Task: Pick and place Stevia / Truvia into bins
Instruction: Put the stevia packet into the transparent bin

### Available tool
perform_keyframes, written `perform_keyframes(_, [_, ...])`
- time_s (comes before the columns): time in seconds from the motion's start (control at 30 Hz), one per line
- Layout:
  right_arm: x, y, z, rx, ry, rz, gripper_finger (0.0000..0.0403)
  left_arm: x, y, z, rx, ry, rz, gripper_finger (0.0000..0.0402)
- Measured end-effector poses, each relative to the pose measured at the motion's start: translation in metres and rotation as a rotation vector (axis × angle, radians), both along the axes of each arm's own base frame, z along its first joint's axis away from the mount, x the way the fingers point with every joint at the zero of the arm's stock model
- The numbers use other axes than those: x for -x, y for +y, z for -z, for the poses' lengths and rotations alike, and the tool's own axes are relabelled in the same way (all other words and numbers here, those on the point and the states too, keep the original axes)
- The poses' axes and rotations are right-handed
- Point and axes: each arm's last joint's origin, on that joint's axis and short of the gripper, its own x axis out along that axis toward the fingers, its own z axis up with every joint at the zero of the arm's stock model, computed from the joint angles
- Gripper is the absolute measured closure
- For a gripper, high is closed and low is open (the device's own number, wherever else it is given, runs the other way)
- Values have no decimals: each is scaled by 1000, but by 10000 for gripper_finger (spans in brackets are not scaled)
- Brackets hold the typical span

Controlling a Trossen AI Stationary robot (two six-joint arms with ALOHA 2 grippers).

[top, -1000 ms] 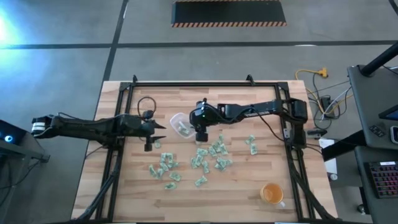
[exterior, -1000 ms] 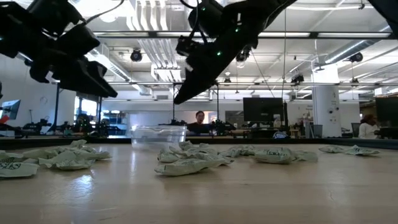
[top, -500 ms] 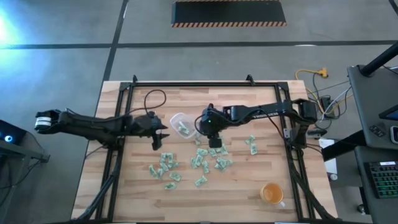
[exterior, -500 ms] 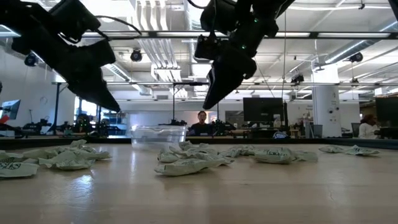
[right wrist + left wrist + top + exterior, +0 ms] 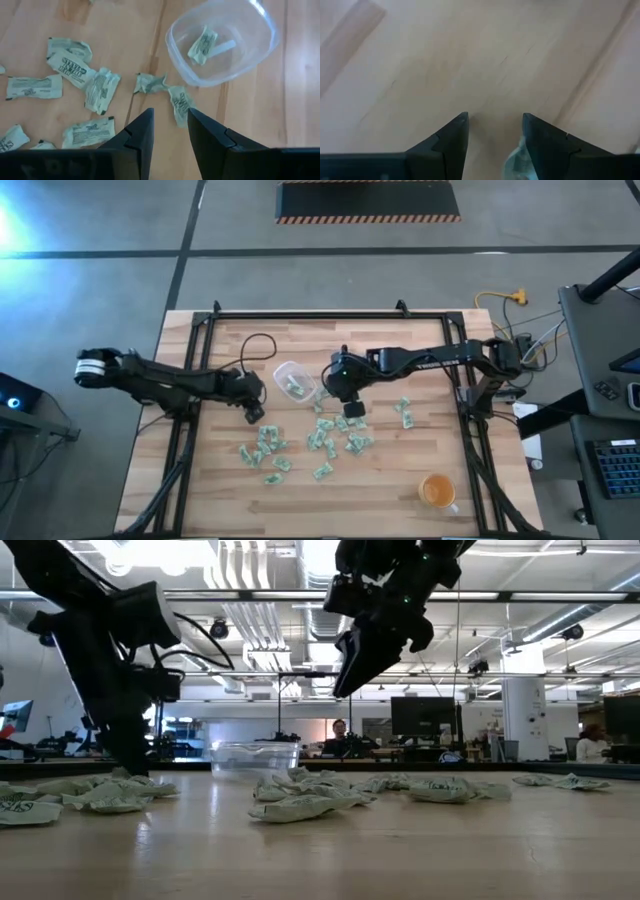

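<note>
Several pale green and white Stevia packets (image 5: pixel 338 436) lie flat on the wooden table, also seen in the right wrist view (image 5: pixel 102 89) and the low view (image 5: pixel 300 806). The clear tub (image 5: pixel 293 381) stands left of them with one packet (image 5: pixel 202 45) inside. My left gripper (image 5: pixel 253 413) is open, down at the table, fingers pointing down, a packet (image 5: pixel 516 161) between them beside one finger. My right gripper (image 5: pixel 352 408) is open, high above the packets (image 5: pixel 348 675), just right of the tub (image 5: pixel 222 40). My left gripper stands on either side of a packet's edge (image 5: pixel 515 159) from above, fingers pointing down; the packet lies on the table close to one finger (image 5: pixel 540 145), and I cannot tell whether it touches.
An orange cup (image 5: pixel 437 492) stands near the table's near right corner. Another group of packets (image 5: pixel 265 450) lies near the left gripper. A black frame (image 5: pixel 190 410) runs along the table's left, right and far sides. A person sits in the room behind (image 5: pixel 345 740).
My left gripper has come down from well above the table to its surface, tipping to point straight down and shifting slightly left. My right gripper has moved from beside the tub toward the table's right, over the packets, staying high.
</note>
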Motion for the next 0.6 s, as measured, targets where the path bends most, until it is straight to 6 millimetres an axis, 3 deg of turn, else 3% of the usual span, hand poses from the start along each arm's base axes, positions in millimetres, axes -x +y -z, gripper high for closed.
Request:
perform_keyframes(0.3, [1,0,-2,19,-5,-31,303,-4,-6,-1,29,-8,-23,232])
perform_keyframes(0.6, [1,0,-1,18,-8,-28,301,4,-15,-19,49,-83,35,232])
